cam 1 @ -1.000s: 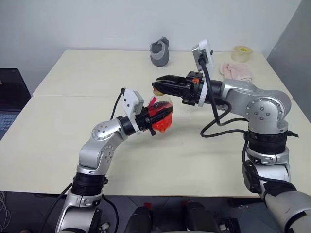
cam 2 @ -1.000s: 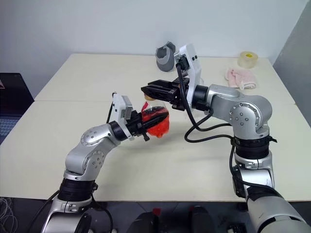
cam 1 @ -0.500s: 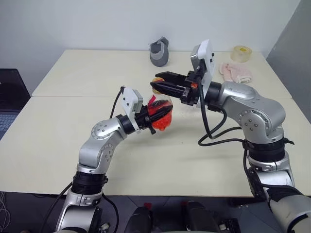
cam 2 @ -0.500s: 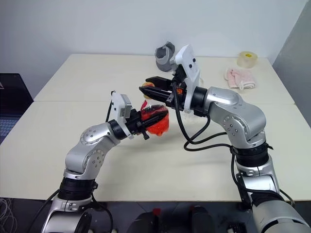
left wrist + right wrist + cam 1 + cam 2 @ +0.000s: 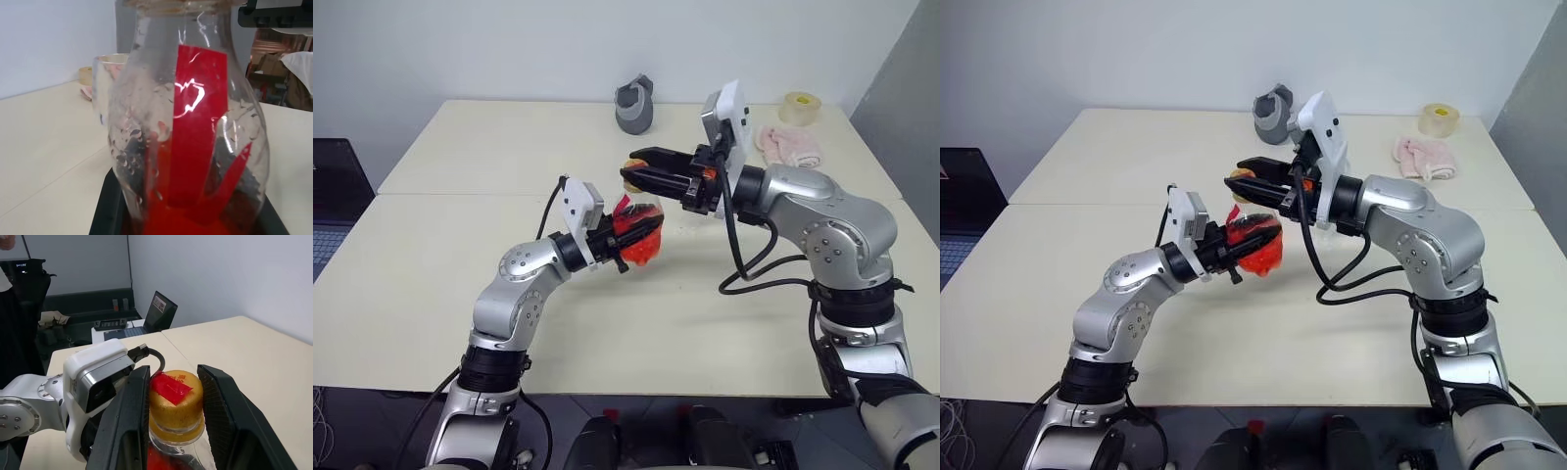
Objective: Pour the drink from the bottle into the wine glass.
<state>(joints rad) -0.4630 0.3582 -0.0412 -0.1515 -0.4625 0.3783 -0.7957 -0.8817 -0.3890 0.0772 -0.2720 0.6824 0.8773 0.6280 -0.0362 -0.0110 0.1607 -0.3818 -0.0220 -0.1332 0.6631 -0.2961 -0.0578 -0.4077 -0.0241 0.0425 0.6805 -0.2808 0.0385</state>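
My left gripper (image 5: 631,242) is shut on the bulbous base of the clear bottle (image 5: 641,240), holding it upright above the table. The red drink (image 5: 195,215) fills the bottom of the bottle (image 5: 190,137), behind its red label. My right gripper (image 5: 631,174) reaches in level from the right and is shut on the yellow cap (image 5: 176,399), one finger on each side. The wine glass (image 5: 108,88) stands just behind the bottle in the left wrist view. In the eye views my right gripper covers most of it.
The cream table (image 5: 460,147) bears a grey cup-like object (image 5: 634,106) at the back middle. A tape roll (image 5: 799,107) and a pink cloth (image 5: 788,145) sit at the back right. An open laptop (image 5: 333,196) lies off the table's left side.
My right wrist has rolled with its fingers staying around the yellow cap, and the right elbow has swung slightly. The left arm and the bottle have kept still.
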